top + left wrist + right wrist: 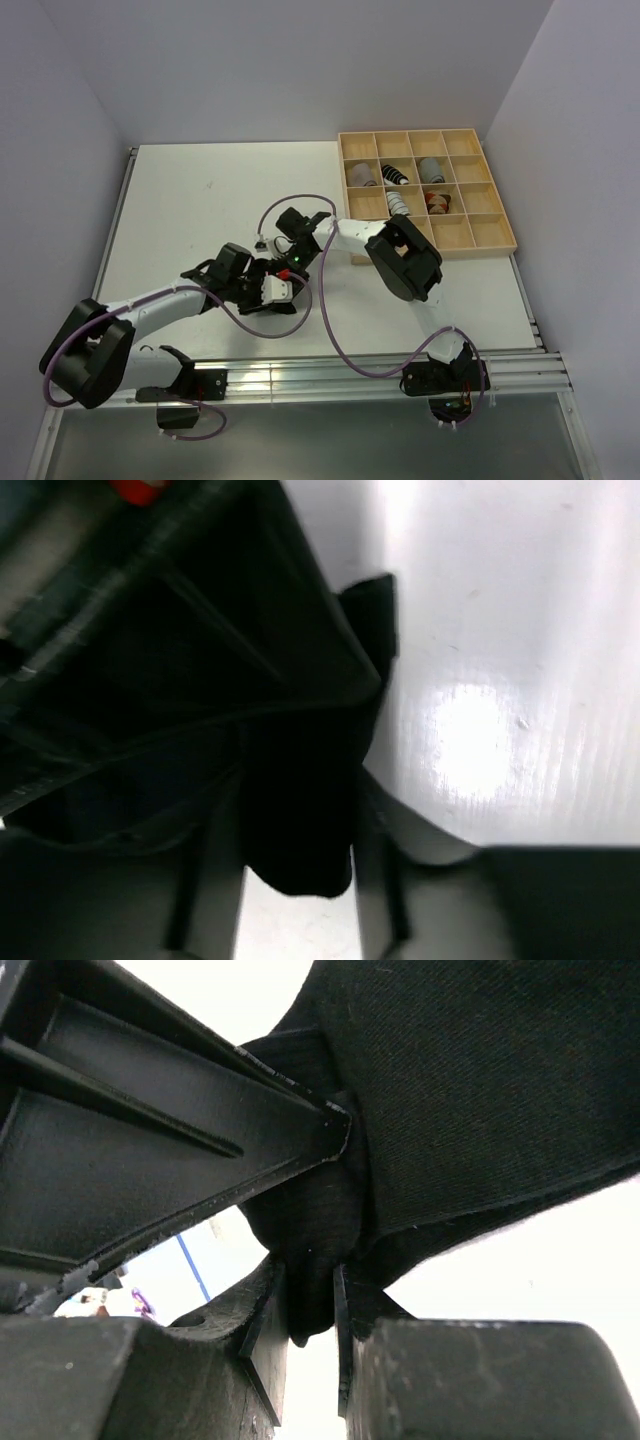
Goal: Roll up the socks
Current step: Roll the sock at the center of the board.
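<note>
Sock (480, 1090) status: it's the black one, out in the middle of the table (200, 200) right where the two arms meet, well apart from the tray (490, 230). Right gripper (310, 1310) has a fold of it clamped tight. Its wrist view shows cloth bunched between the fingertips, with the rest fanning out above. Left gripper (272, 286) is right up against the same sock. Its own camera is mostly the other gripper's black finger, with a flap of dark fabric hanging down over the table, so I honestly can't tell if it has a hold or is just sitting around it.

Several rolled socks (398, 203) already sit in the tray's compartments, with plenty of cells free. My read is that this one is at the start of its roll: picked up and pinned at one end, but not wound into a bundle yet.

Next move, I'd guess, is on the left side. It needs a solid bite on the loose end, then has to turn the fabric over on itself while the right lets go of its end. The cloth is floppy and thin, so a shallow pinch could slip. Both grippers are crowded close together too, so there isn't much room to twist without bumping.
</note>
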Motion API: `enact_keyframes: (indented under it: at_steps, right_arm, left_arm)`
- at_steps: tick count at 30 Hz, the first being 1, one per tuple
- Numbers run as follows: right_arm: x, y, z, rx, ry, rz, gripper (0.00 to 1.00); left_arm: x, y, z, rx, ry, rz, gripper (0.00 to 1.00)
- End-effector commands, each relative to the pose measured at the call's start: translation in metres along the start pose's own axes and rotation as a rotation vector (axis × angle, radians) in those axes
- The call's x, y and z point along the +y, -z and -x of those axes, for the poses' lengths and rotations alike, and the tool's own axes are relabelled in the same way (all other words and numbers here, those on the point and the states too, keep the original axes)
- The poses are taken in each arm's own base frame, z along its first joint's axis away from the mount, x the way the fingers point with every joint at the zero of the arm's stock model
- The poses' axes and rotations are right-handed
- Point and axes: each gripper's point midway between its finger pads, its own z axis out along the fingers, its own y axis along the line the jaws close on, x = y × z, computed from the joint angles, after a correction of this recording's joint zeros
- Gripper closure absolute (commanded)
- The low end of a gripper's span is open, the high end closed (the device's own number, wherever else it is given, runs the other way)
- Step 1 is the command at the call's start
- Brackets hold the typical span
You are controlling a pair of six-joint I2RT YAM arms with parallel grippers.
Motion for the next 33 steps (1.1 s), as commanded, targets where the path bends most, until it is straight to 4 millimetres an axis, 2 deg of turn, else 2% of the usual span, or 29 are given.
enact_keyframes:
  at_steps: [1,5,7,8,9,10,11,12,13,14,15,16,17,21,22,24,25,26,28,29,30,32,33]
  right_arm:
    - [-0.017,-0.003,-0.006,0.002,-0.032,-0.054,0.95]
    - [-0.019,0.001,-0.007,-0.032,-0.056,-0.104,0.83]
    - [-0.020,0.005,-0.002,-0.082,-0.052,-0.134,0.72]
    - [-0.022,0.005,-0.010,-0.085,-0.070,-0.145,0.69]
    - [-0.018,0.014,-0.002,-0.133,-0.058,-0.157,0.65]
    - [-0.019,0.015,-0.010,-0.136,-0.069,-0.169,0.64]
    - [-0.017,0.018,-0.009,-0.157,-0.077,-0.179,0.61]
    - [-0.008,0.030,0.002,-0.221,-0.040,-0.186,0.58]
    - [-0.012,0.032,-0.005,-0.231,-0.051,-0.218,0.57]
    - [-0.010,0.038,-0.003,-0.262,-0.061,-0.229,0.54]
    - [-0.004,0.051,0.006,-0.324,-0.038,-0.241,0.54]
    - [-0.009,0.055,0.001,-0.343,-0.056,-0.277,0.53]
    - [-0.011,0.061,0.002,-0.372,-0.074,-0.296,0.53]
    - [-0.013,0.086,0.005,-0.488,-0.063,-0.366,0.52]
    - [-0.012,0.091,0.004,-0.503,-0.056,-0.384,0.52]
    - [-0.013,0.098,0.004,-0.532,-0.027,-0.414,0.52]
    - [-0.007,0.105,0.007,-0.561,0.004,-0.429,0.52]
    - [-0.005,0.108,0.009,-0.573,0.039,-0.449,0.51]
    - [-0.002,0.112,0.012,-0.606,0.082,-0.487,0.50]
    - [0.005,0.116,0.014,-0.624,0.135,-0.503,0.49]
    - [0.006,0.120,0.018,-0.652,0.164,-0.543,0.49]
    - [0.018,0.118,0.024,-0.673,0.272,-0.597,0.47]
    - [0.022,0.114,0.025,-0.671,0.310,-0.614,0.46]
  left_arm:
    - [0.002,-0.004,0.007,-0.002,0.036,-0.025,0.60]
    - [-0.008,-0.007,0.009,-0.017,0.079,-0.076,0.72]
    - [-0.014,-0.008,0.008,-0.014,0.101,-0.110,0.78]
    - [-0.016,-0.008,0.008,-0.016,0.109,-0.123,0.82]
    - [-0.021,-0.007,0.008,-0.013,0.119,-0.144,0.82]
    - [-0.022,-0.005,0.007,-0.016,0.129,-0.156,0.83]
    - [-0.026,-0.004,0.010,-0.037,0.135,-0.184,0.86]
    - [-0.025,-0.002,0.012,-0.046,0.132,-0.198,0.87]
    - [-0.027,0.002,0.006,-0.034,0.169,-0.220,0.88]
    - [-0.026,0.005,0.013,-0.070,0.162,-0.246,0.89]
    - [-0.024,0.007,0.013,-0.081,0.176,-0.258,0.89]
    - [-0.026,0.013,0.005,-0.074,0.241,-0.286,0.89]
    - [-0.017,0.016,0.007,-0.092,0.226,-0.286,0.89]
    - [-0.016,0.027,0.001,-0.137,0.323,-0.374,0.91]
    - [-0.015,0.026,-0.007,-0.130,0.367,-0.397,0.95]
    - [-0.017,0.028,-0.011,-0.129,0.423,-0.463,0.98]
    - [-0.017,0.029,-0.011,-0.132,0.431,-0.484,0.99]
    - [-0.010,0.030,-0.009,-0.143,0.420,-0.487,0.99]
    - [-0.014,0.034,-0.013,-0.140,0.491,-0.551,0.99]
    - [-0.005,0.034,-0.011,-0.153,0.461,-0.556,0.99]
    - [-0.015,0.038,-0.013,-0.140,0.527,-0.622,0.99]
    - [-0.005,0.037,-0.013,-0.153,0.519,-0.636,0.99]
    - [-0.013,0.040,-0.014,-0.139,0.576,-0.696,0.99]
